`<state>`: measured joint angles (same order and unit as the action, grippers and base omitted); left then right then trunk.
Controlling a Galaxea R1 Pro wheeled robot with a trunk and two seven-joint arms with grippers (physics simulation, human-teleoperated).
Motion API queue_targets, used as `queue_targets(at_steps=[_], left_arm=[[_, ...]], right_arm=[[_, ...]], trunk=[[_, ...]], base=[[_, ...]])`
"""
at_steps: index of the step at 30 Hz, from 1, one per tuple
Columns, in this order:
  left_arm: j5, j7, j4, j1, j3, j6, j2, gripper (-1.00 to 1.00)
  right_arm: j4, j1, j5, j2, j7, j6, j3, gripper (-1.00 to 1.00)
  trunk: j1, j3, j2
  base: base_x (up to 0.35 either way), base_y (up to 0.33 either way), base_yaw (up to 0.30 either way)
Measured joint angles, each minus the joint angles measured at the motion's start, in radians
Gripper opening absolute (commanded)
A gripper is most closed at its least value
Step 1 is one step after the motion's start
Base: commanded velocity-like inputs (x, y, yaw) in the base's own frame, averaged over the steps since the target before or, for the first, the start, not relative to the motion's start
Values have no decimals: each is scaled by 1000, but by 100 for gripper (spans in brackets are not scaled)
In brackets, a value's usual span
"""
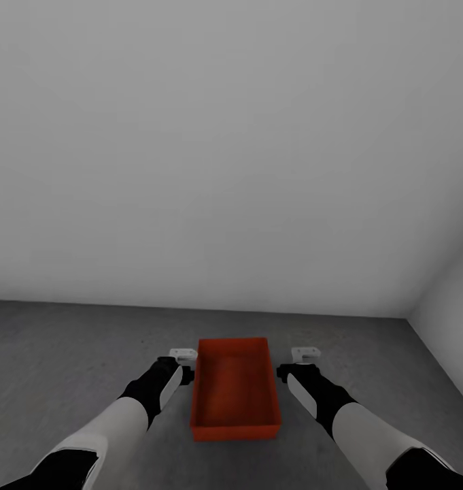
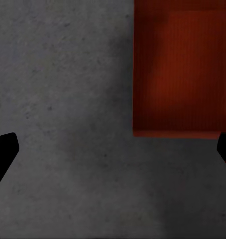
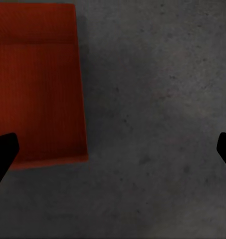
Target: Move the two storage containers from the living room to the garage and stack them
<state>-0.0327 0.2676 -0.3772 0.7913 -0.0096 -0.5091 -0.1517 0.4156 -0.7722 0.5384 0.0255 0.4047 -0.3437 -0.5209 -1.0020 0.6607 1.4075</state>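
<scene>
Head view: an orange-red storage container sits on the dark grey concrete floor of the garage, near the plain grey-white wall. The left gripper hangs just beside its left wall, the right gripper just off its right wall, neither touching.

Left wrist view: the container lies on the floor; the jaws stand wide apart.

Right wrist view: the container rests on the floor; the jaws are spread wide, holding nothing.
</scene>
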Motion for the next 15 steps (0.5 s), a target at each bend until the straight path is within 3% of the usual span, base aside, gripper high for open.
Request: queue_targets(at_steps=[15], left_arm=[[0, -1, 0, 0, 0, 2, 2, 100]], right_arm=[[0, 0, 0, 0, 0, 0, 0, 100]], trunk=[[0, -23, 0]], base=[[0, 0, 0]])
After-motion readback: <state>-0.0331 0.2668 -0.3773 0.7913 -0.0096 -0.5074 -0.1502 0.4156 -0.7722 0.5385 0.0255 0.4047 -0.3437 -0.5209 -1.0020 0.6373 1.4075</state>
